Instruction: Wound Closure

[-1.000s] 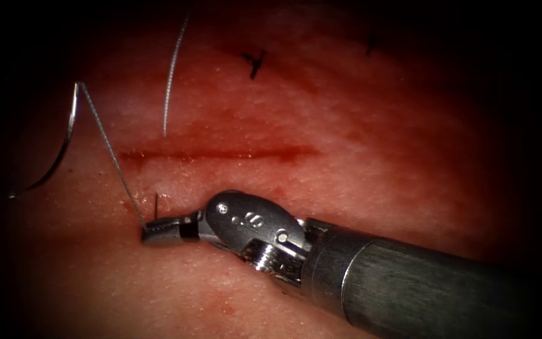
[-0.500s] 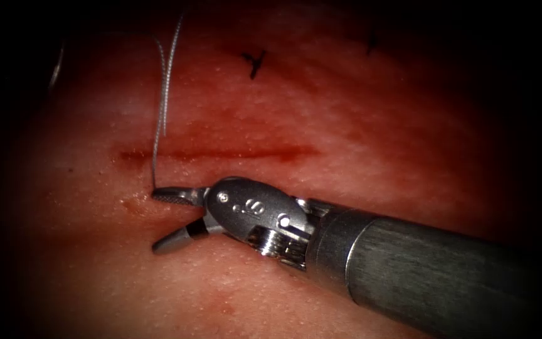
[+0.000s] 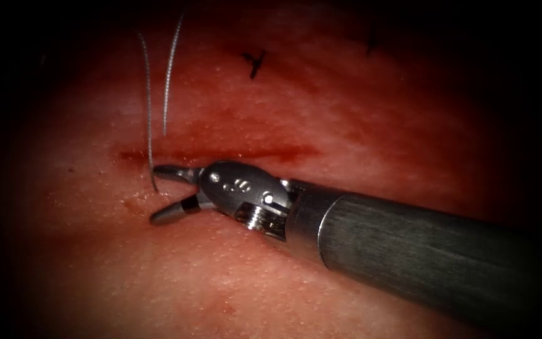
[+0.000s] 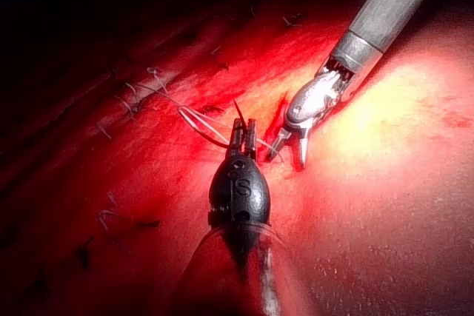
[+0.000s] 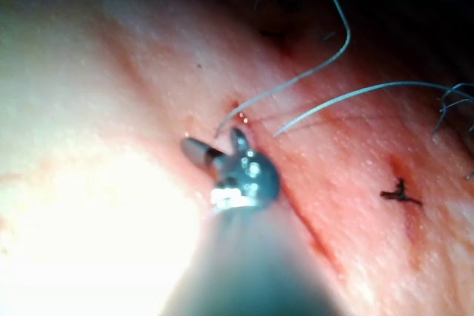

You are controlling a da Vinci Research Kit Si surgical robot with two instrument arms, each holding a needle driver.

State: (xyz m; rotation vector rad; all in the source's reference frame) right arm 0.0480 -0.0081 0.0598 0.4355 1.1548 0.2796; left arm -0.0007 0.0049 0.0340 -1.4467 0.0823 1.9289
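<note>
Your right gripper (image 3: 153, 194) stands wide, holding nothing, straddling the thread (image 3: 148, 107) where it leaves the tissue (image 3: 346, 125) just below the cut (image 3: 221, 152), well placed to grasp it; your left gripper (image 4: 243, 129) looks closed

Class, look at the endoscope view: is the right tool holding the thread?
No: the right tool is open, and the thread runs down past its upper finger ungripped.

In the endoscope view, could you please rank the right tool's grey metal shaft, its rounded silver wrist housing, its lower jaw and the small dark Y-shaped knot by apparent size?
1. Grey metal shaft, though it lies nearest the camera.
2. Rounded silver wrist housing.
3. Lower jaw.
4. Small dark Y-shaped knot.

The right tool has its jaws open, holding nothing.
</note>
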